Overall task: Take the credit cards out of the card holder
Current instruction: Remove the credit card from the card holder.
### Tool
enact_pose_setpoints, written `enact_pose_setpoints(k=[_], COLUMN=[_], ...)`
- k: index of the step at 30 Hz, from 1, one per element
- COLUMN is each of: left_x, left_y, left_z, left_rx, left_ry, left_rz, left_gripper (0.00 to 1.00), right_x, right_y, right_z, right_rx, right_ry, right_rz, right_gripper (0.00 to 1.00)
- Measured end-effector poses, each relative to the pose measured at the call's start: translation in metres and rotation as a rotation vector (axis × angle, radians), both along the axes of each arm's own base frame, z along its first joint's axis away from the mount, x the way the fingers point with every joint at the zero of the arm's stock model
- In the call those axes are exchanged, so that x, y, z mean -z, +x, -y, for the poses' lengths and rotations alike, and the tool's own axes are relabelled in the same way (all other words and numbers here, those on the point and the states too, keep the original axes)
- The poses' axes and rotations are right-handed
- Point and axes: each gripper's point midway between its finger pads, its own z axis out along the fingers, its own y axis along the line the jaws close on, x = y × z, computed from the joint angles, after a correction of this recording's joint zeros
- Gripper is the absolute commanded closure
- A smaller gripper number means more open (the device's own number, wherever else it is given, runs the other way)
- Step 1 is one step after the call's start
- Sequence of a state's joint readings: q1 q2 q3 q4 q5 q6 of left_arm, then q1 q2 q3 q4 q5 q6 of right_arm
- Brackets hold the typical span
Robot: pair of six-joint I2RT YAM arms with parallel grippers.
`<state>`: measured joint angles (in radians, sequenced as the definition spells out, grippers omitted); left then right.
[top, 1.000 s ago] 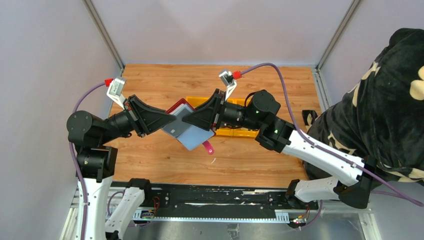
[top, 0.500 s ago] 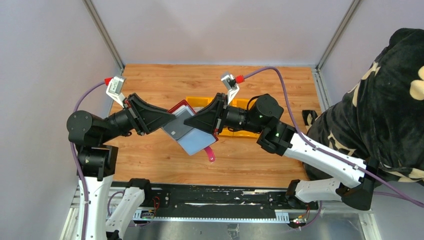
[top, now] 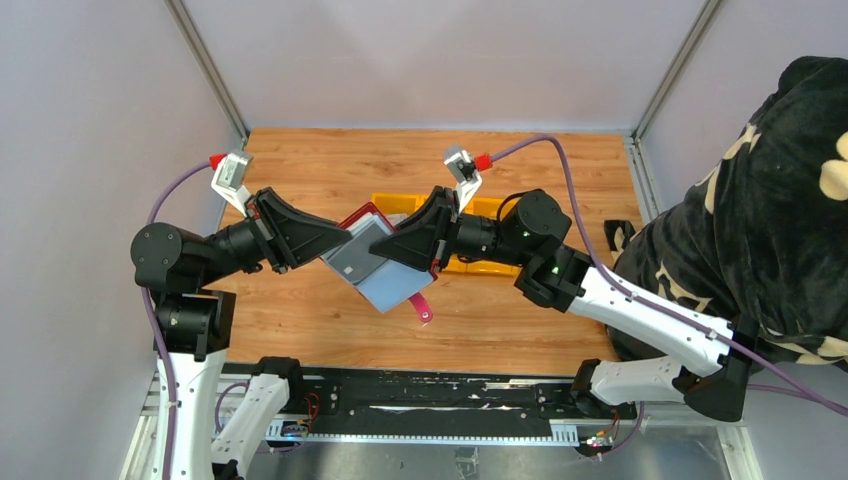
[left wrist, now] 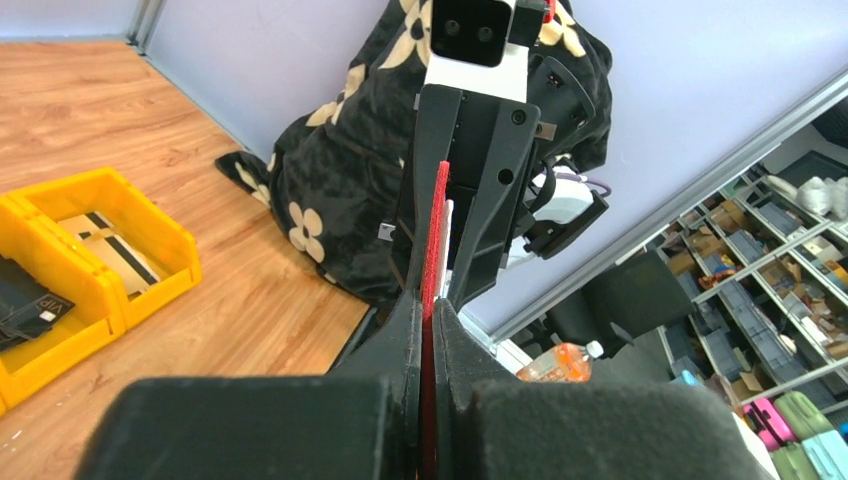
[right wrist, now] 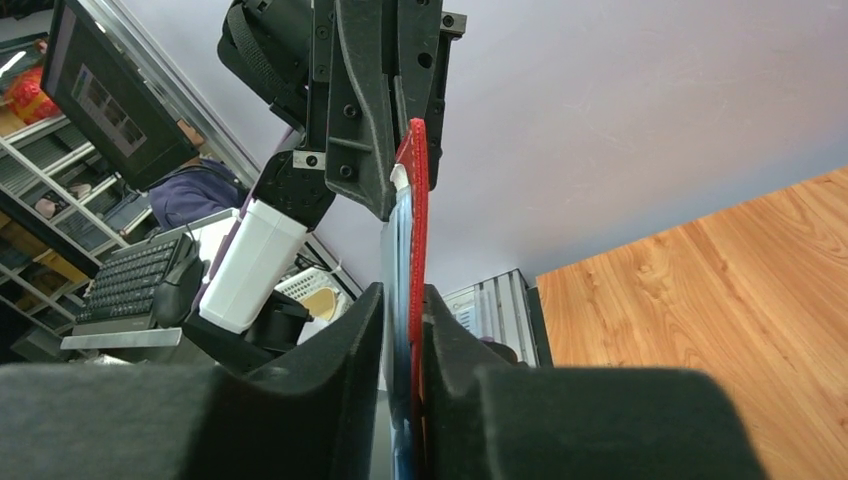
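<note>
The dark red card holder [top: 385,280] hangs open above the table's middle, held between both grippers. Its grey-blue lining faces up and its pink-red tab [top: 424,308] dangles at the front. A grey credit card [top: 352,262] lies on its left half. My left gripper [top: 335,243] is shut on the holder's left edge; the left wrist view shows that red edge [left wrist: 433,240] between my jaws. My right gripper [top: 392,246] is slightly open around the right half; the right wrist view shows red cover [right wrist: 417,220] and lining [right wrist: 398,260] between its jaws.
A yellow three-compartment bin [top: 482,266] stands on the wooden table behind the right gripper. In the left wrist view the bin [left wrist: 150,235] holds dark flat cards [left wrist: 25,300]. A dark flowered blanket [top: 770,200] lies beyond the table's right edge.
The right gripper has shifted slightly forward, and the holder sits a little lower and more tilted. Only the left gripper stays shut on it.
</note>
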<state>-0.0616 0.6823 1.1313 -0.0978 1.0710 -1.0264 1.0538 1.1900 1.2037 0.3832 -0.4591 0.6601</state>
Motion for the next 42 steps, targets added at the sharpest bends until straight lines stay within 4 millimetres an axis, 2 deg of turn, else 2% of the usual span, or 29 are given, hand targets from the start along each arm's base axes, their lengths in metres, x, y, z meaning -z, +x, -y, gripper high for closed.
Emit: enact_pose_setpoints(k=[3, 6, 11, 17, 20, 24, 28, 37, 42], left_x=[0.001, 0.001, 0.0, -0.01, -0.01, -0.007, -0.006, 0.007, 0.007], left_y=[-0.002, -0.002, -0.002, -0.004, -0.004, -0.005, -0.006, -0.002, -0.003], left_z=[0.0, 0.001, 0.0, -0.005, -0.009, -0.012, -0.013, -0.018, -0.016], left_rx=[0.009, 0.013, 0.0, -0.069, -0.115, -0.147, -0.161, -0.217, -0.199], left_ry=[0.003, 0.005, 0.021, 0.074, 0.106, 0.128, 0.137, 0.171, 0.147], left_rz=[0.0, 0.001, 0.022, 0.127, 0.177, 0.212, 0.233, 0.298, 0.293], left_gripper=[1.0, 1.0, 1.0, 1.0, 1.0, 1.0, 1.0, 1.0, 1.0], right_x=[0.002, 0.005, 0.014, 0.029, 0.031, 0.032, 0.039, 0.051, 0.05], right_y=[-0.003, -0.005, -0.006, -0.006, -0.005, -0.004, 0.003, 0.016, 0.017], right_z=[0.0, 0.0, 0.001, 0.002, 0.003, 0.001, -0.004, -0.016, -0.017], right_rx=[-0.018, -0.026, -0.032, -0.045, -0.051, -0.058, -0.042, -0.015, -0.008], right_ry=[0.003, 0.003, -0.015, -0.042, -0.043, -0.043, -0.074, -0.123, -0.121], right_rz=[0.017, 0.027, 0.009, -0.063, -0.099, -0.136, -0.197, -0.28, -0.287], right_gripper=[0.51, 0.45, 0.45, 0.45, 0.52, 0.76, 0.9, 1.0, 1.0])
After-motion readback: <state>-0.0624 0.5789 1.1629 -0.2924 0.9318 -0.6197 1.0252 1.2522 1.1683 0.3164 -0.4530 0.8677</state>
